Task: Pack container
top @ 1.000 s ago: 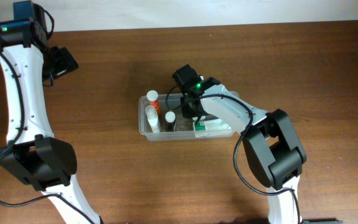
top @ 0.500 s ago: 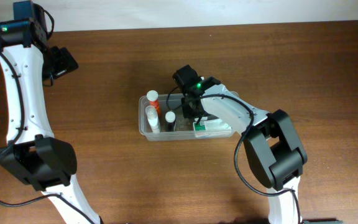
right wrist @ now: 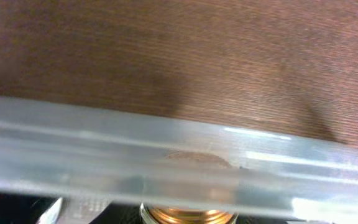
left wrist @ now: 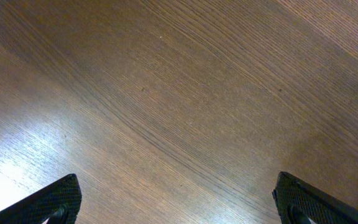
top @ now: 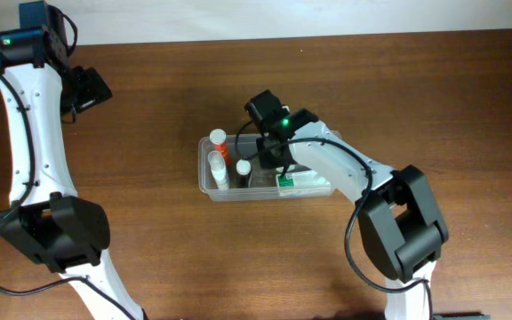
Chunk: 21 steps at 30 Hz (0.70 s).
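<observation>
- The left fingers (left wrist: 55,199) are held spread wide, released, over bare counter (left wrist: 179,93) near its far left corner.
- The right fingers (top: 274,160) are seen down inside the container's middle; whether they are clenched cannot be told.
- The container (top: 204,180), a clear translucent rectangular tub with rounded corners and a rim, is set mid-counter, well apart from the left fingers.
- Small bottles (top: 243,167) and a white-and-green carton (top: 305,182) are held inside it.
</observation>
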Motion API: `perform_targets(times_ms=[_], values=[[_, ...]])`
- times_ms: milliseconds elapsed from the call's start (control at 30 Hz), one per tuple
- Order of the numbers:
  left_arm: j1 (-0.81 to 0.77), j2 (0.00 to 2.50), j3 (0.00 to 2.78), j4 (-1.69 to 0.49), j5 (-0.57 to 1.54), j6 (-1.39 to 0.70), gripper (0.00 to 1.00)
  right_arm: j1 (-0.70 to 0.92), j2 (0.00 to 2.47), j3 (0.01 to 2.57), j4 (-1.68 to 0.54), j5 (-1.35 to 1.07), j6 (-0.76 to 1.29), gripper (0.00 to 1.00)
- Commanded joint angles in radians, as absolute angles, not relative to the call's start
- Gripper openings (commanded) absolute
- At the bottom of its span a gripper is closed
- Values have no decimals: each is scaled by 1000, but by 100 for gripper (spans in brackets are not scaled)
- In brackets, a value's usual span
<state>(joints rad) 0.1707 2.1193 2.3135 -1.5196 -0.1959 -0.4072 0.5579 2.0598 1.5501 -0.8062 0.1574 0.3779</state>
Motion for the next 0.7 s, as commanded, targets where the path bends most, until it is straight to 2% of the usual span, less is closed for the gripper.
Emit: perform_targets(times_ms=[0,400,667], values=[[173,2121,2326,-1520,-207,-402,99,579,2007,1541,-799,170,357,14],[173,2121,2326,-1520,-207,-402,99,579,1953,1541,-805,173,339,4],[173,2121,2326,-1520,-207,-402,99,630,1828,1541,-789,231,265,4]])
